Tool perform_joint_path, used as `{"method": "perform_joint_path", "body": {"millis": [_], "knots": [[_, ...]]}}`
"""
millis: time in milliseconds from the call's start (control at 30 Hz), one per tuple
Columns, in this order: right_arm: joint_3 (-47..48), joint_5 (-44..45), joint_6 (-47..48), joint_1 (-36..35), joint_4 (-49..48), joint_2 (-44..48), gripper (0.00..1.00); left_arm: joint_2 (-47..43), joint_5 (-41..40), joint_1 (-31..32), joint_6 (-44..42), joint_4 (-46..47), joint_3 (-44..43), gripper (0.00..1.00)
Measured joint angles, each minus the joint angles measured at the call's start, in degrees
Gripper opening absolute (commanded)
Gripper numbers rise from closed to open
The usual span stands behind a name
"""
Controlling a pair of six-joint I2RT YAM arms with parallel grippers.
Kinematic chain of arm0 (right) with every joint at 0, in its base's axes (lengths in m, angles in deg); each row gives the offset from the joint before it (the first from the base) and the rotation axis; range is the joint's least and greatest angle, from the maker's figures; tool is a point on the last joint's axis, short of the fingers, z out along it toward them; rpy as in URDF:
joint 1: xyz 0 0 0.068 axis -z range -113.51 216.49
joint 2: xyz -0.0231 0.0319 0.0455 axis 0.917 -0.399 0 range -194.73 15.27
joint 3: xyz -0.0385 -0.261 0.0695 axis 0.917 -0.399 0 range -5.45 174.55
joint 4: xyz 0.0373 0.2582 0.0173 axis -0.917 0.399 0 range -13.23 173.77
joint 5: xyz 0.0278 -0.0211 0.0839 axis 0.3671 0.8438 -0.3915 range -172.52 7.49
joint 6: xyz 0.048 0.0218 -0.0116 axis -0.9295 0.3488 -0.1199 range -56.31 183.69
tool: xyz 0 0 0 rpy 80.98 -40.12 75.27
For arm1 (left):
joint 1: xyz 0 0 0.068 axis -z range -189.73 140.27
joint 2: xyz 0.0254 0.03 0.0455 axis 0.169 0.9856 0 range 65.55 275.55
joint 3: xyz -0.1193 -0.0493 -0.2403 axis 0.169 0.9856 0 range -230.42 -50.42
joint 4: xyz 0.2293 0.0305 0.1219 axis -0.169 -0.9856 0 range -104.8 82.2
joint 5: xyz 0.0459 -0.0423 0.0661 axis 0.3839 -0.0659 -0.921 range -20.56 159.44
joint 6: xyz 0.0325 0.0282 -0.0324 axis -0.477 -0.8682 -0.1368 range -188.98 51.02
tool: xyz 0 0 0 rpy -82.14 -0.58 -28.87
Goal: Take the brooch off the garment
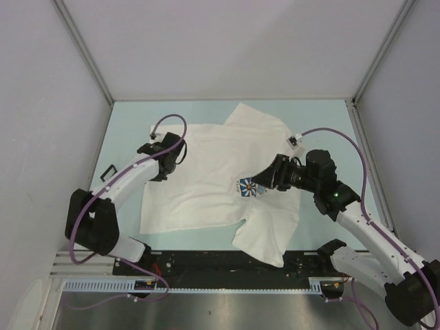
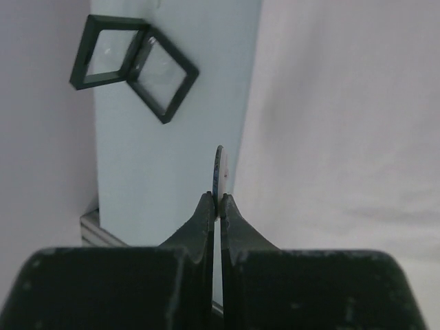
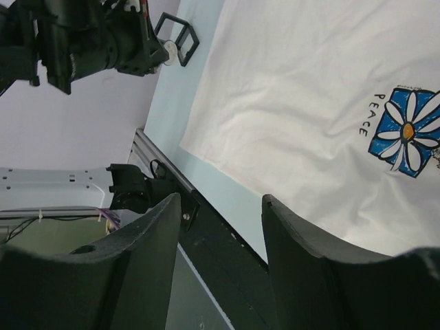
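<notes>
The left claw [image 2: 217, 203] is clamped on the brooch [image 2: 219, 168], a thin disc seen edge-on, held above the edge of the white T-shirt [image 2: 344, 137] near two black square frames [image 2: 135, 55] (likely its resting place). The right claw [image 3: 220, 205] is half open and empty beside the flower print [image 3: 409, 130], judged ready to steady the cloth. A pale blue tabletop [image 2: 172, 172] is enclosed by grey walls [image 1: 227, 41].

Bare surface [image 2: 151, 172] strip between garment [image 2: 344, 137] edge and left wall [image 2: 41, 172]: passable. Two black frames [image 2: 137, 52] lie in it, near the wall.
</notes>
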Motion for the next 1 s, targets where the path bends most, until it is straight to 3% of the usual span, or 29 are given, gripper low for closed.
{"method": "perform_joint_path", "body": {"millis": [400, 667, 1000], "knots": [[4.85, -2.21, 0.57, 0.13, 3.74, -3.45, 0.55, 11.17, -14.84, -11.82, -0.63, 2.14, -0.79, 0.0], [5.51, -1.99, 0.0, 0.04, 5.73, -1.68, 0.55, 18.99, -15.93, -16.0, -1.73, 5.77, -2.99, 0.0], [5.97, -2.01, -0.02, -0.07, 6.4, -1.88, 0.55, 20.63, -17.31, -19.61, -5.14, 10.8, -2.67, 0.0]]}}
